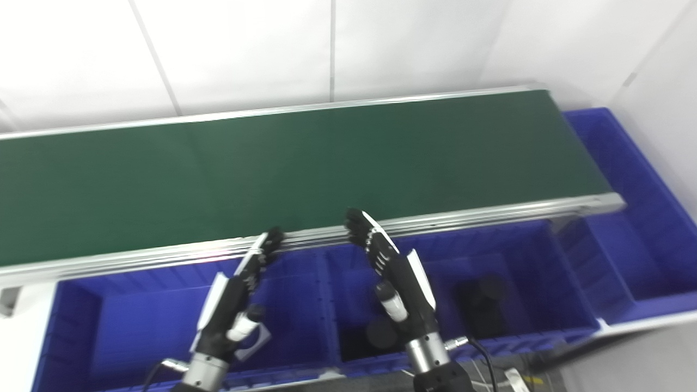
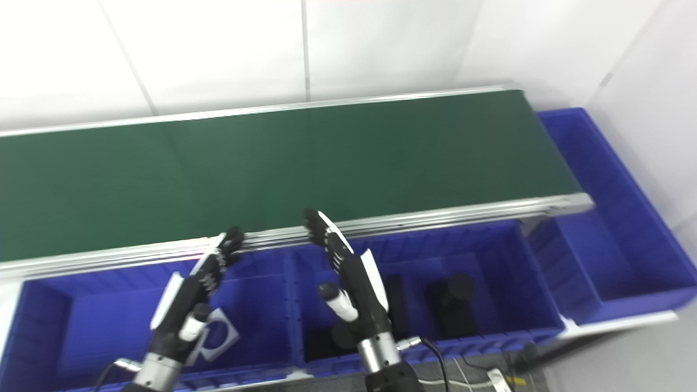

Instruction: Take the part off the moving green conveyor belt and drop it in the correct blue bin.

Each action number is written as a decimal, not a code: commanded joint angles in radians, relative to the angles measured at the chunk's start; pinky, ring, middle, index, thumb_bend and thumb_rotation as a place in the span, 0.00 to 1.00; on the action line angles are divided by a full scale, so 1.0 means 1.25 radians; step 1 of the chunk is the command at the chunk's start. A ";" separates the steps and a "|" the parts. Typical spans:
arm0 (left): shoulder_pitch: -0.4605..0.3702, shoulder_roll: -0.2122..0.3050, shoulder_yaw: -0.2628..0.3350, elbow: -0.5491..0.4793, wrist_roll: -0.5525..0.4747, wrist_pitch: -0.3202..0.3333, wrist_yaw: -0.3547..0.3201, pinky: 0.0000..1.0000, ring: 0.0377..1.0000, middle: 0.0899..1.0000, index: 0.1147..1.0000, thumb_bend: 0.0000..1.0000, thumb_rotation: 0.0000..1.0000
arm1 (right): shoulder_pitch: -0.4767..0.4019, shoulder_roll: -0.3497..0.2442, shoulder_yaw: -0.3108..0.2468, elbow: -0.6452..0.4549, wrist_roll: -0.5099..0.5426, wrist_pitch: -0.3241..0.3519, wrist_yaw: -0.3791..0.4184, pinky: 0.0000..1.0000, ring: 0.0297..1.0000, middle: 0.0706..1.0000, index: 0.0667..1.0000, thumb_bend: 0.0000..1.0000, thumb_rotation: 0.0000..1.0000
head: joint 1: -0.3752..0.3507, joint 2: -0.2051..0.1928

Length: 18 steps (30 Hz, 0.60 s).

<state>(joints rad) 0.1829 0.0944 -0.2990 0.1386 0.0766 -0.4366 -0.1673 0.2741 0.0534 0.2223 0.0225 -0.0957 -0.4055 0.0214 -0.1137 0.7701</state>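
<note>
Left hand (image 1: 231, 305), right hand (image 1: 395, 272) spread, empty; grey part (image 2: 215, 340) half hidden behind left hand; frames blurred.

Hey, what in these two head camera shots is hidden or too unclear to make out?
- Dark green conveyor belt: its left stretch is cut off by the picture edge in both views, so a part further along cannot be ruled out.
- Black round parts in the middle blue plastic bin: too dark and blurred to identify; the right robot hand covers some.
- Grey flat plate with a round hole: partly behind the left robot hand.
</note>
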 commanded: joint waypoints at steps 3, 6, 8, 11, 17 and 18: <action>-0.007 0.004 -0.027 0.000 0.025 -0.027 0.054 0.92 0.95 0.93 0.93 0.89 0.99 | -0.002 -0.015 -0.013 0.017 0.036 -0.051 0.002 0.96 0.97 0.94 0.92 0.98 1.00 | 0.030 -0.006; -0.008 0.008 -0.045 0.001 0.038 -0.027 0.080 0.93 0.95 0.92 0.91 0.95 1.00 | -0.004 -0.024 -0.019 0.035 0.037 -0.051 -0.004 0.95 0.95 0.93 0.93 0.97 1.00 | 0.031 -0.008; -0.008 0.011 -0.054 0.001 0.037 -0.027 0.090 0.93 0.94 0.92 0.90 0.95 1.00 | -0.007 -0.028 -0.018 0.046 0.031 -0.051 -0.007 0.95 0.95 0.94 0.93 0.96 1.00 | 0.027 -0.010; -0.011 0.020 -0.069 0.004 0.049 -0.027 0.114 0.93 0.94 0.92 0.90 0.95 1.00 | -0.011 -0.031 -0.012 0.064 0.035 -0.051 -0.001 0.95 0.95 0.94 0.93 0.95 1.00 | 0.023 -0.016; -0.018 0.040 -0.103 0.009 0.066 -0.027 0.161 0.95 0.95 0.93 0.92 0.93 1.00 | -0.016 -0.038 -0.002 0.084 0.032 -0.051 -0.003 0.94 0.95 0.93 0.91 0.96 1.00 | 0.029 -0.022; -0.020 0.043 -0.109 0.010 0.068 -0.027 0.168 0.95 0.95 0.93 0.92 0.92 1.00 | -0.016 -0.040 0.000 0.085 0.030 -0.051 -0.004 0.95 0.95 0.93 0.91 0.96 1.00 | 0.028 -0.022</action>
<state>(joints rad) 0.1809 0.1432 -0.4233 0.1636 0.1532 -0.4366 0.0174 0.2638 0.0040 0.2168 0.1416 -0.0587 -0.4168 0.0190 -0.0782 0.7424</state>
